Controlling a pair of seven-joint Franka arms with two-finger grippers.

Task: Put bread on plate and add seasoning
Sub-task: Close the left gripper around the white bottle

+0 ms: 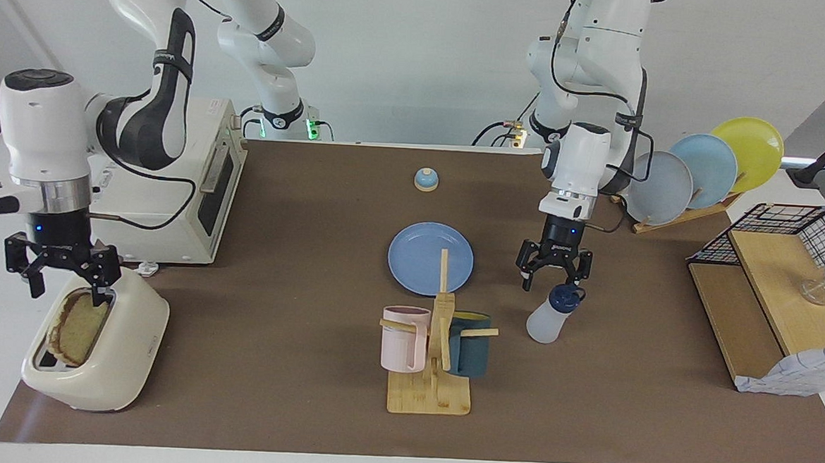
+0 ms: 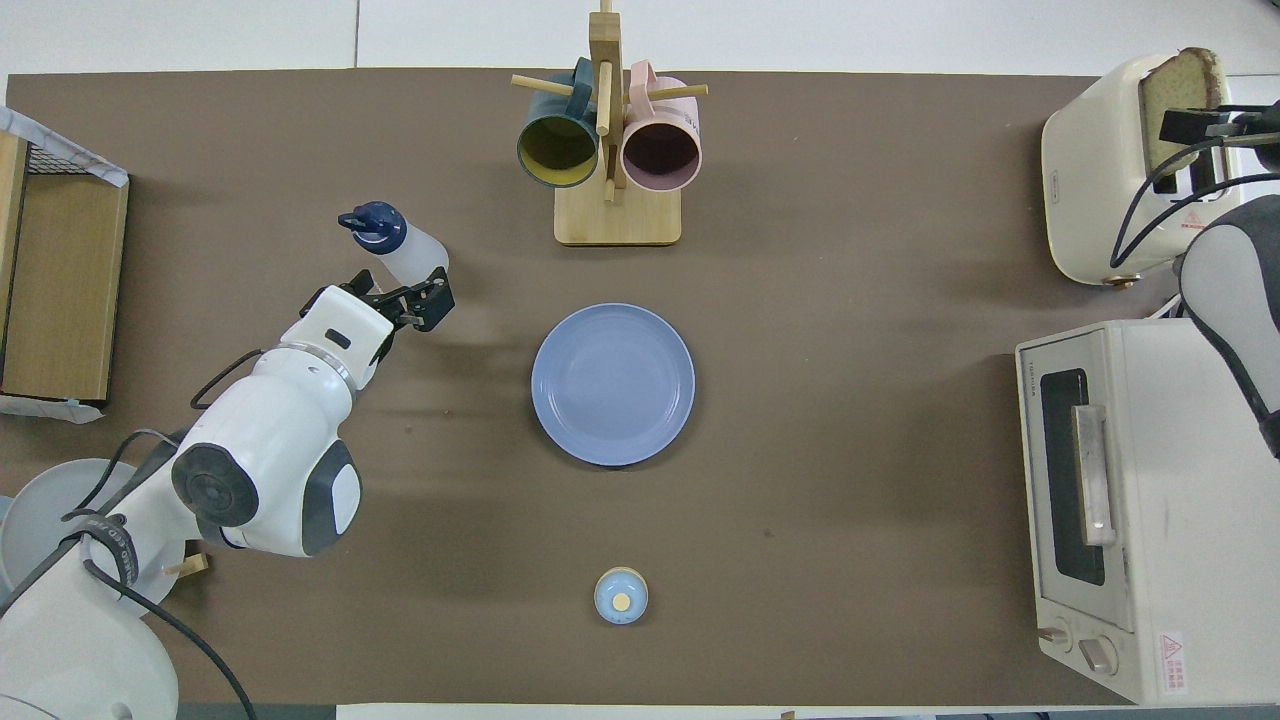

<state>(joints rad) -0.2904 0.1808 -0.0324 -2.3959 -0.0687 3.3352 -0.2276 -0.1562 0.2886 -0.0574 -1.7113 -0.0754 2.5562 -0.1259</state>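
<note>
**Both grippers spread, one at the toaster, one at the bottle**

Going across the facing view from the right arm's end. Toaster (image 1: 96, 345) sits at that end of the table, farther from the robots than the toaster oven (image 1: 175, 184). The bread (image 1: 77, 325) stands in the toaster slot, top sticking out. Right gripper (image 1: 62, 285) is over the toaster, fingers apart and straddling the top edge of the bread, not clamped on it. Whether a fingertip touches the crust, can't tell.

Mid-table: the plate (image 1: 431, 258), bare, flat on the mat. Bell (image 1: 426, 180) nearer to the robots than the plate. Mug rack (image 1: 432, 363) farther from the robots than the plate, with a pink mug (image 1: 402, 338) and a dark teal mug (image 1: 470, 344).

Toward the left arm's end: the seasoning (image 1: 553, 314) upright on the table, beside the plate. Left gripper (image 1: 553, 280) is just beside the seasoning, on the robots' side, fingers apart, nothing held.

Then a dish rack (image 1: 698, 172) with grey, pale blue and yellow plates, and a wire shelf (image 1: 777, 279) at the table's end.
</note>
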